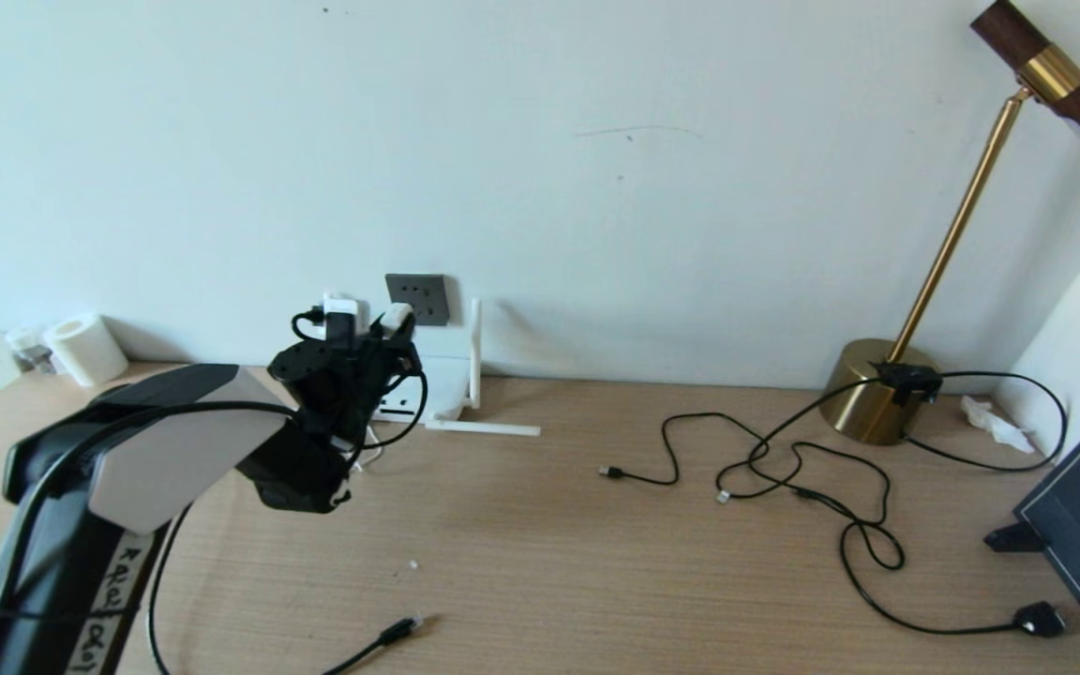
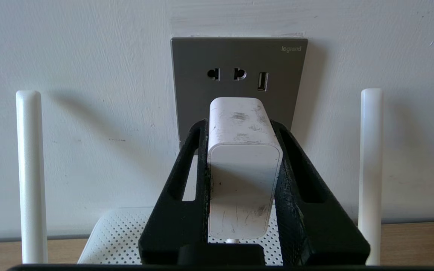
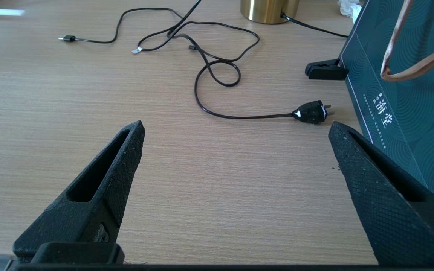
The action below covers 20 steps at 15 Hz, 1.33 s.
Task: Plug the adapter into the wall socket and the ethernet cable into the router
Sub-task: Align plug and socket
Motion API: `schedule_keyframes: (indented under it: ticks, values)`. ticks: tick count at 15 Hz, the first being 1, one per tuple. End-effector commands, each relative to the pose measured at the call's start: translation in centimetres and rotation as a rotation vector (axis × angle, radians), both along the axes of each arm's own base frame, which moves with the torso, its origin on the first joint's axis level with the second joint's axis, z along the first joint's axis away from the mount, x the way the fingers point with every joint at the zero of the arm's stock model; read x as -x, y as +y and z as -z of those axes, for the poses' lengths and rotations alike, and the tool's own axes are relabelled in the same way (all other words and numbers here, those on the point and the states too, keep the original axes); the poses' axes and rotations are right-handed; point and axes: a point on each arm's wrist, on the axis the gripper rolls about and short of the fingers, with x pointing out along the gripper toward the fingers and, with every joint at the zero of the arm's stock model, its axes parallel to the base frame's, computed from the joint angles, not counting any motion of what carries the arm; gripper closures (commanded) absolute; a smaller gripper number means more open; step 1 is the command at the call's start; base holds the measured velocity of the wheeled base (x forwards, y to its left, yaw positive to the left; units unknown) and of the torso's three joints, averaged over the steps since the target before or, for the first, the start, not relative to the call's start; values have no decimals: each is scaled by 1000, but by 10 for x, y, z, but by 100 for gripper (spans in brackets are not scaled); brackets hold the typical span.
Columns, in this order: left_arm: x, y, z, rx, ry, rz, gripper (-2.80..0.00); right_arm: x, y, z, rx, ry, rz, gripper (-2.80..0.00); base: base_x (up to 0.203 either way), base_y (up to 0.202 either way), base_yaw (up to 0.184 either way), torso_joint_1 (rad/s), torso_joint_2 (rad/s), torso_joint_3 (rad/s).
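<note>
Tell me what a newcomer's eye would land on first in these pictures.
First, the left gripper, shut on the white adapter and holding it up right before the dark grey wall socket, above the white router by the wall. Next, black cables sprawl over the wooden desk near a brass lamp on the right. The right gripper hangs open over bare desk.

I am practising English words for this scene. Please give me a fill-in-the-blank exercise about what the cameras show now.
1. The left end effector is shut on the white ____.
2. The adapter points at the dark grey ____ on the wall.
3. The right end effector hangs over the wooden desk with its fingers ____.
4. The white router lies ____ the wall socket, with antennas upright on both sides.

Missing words: adapter; wall socket; open; below
</note>
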Motion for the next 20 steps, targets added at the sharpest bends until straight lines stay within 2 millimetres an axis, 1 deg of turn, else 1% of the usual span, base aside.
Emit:
schedule_keyframes:
  ticks: [1,4,10,16,20]
  values:
    - [-2,0,-3,-7,-10,-3,0,0,0,0,1,1,0,-280,0,0,0,0,0,0]
    - [-6,0,-11,-15,-27,-7,0,0,0,0,-1,1,0,-280,0,0,0,0,0,0]
    - [-10,-1,-14,-11,-44,-12,0,0,0,0,-1,1,0,-280,0,0,0,0,0,0]
    - [-14,0,-14,-6,-64,-14,0,0,0,0,-1,1,0,-280,0,0,0,0,0,0]
    - [-17,-2,-7,-5,-57,-14,0,0,0,0,-1,1,0,-280,0,0,0,0,0,0]
